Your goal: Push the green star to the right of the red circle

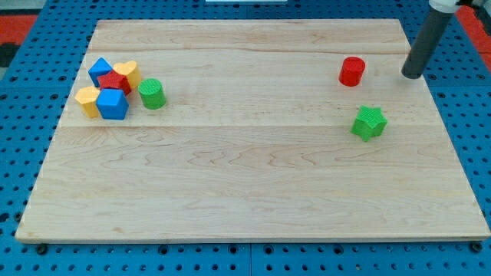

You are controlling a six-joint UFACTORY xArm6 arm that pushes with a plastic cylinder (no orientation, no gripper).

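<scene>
A pale wooden tabletop (pixel 253 176) fills most of the view, resting on a blue pegboard surface (pixel 23 115); a dark rod (pixel 424 46) comes down from the view's top right, and my tip (pixel 412 76) sits on the wood near the tabletop's right edge, toward its far right corner; the rod has no fingers, so nothing opens or closes, and it has hold of nothing; my tip touches no block.

The green star (pixel 369 123) lies on the right part of the board, below and slightly right of the red circle (pixel 352 71), the two apart; my tip is just to the right of the red circle, with a gap between, and above and right of the green star.

Near the left edge, toward the far left corner, sits a tight cluster: a blue block (pixel 112 103), another blue block (pixel 100 70), a red block (pixel 114 81), a yellow block (pixel 88 100), another yellow block (pixel 127 72); a green cylinder (pixel 152 93) stands just right of the cluster.
</scene>
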